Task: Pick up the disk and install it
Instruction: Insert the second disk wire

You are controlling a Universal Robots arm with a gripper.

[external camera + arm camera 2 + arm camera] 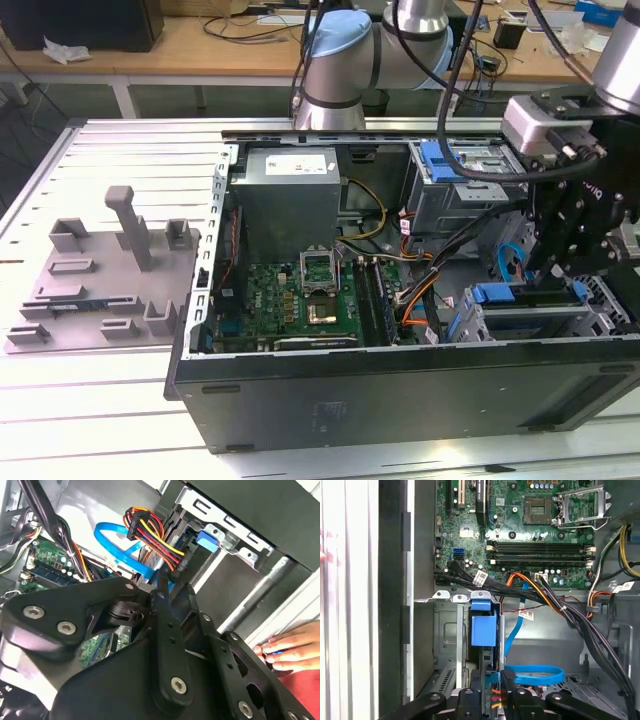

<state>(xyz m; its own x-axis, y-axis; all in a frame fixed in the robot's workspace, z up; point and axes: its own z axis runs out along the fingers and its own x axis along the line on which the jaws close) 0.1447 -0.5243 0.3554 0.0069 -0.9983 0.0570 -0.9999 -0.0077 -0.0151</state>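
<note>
Evidently the black hand [502,680], pincers drawn together with nothing clamped, is lowered beside the blue-framed silver disk [483,630], already seated upright in the grey metal bay [447,630].

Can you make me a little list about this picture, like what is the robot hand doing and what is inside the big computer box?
place: open computer case lying on a slatted metal table
gripper: down inside the case, at the exterior view's right, above the drive bay
disk: blue-framed, sitting in the metal drive bay, below the gripper
fingers: close together at the cables behind the disk
motherboard: green, in the middle of the case
power supply: grey box with a white sticker
cables: red, yellow, orange bundle plus a blue ribbon
person: a hand over the slatted table
</note>
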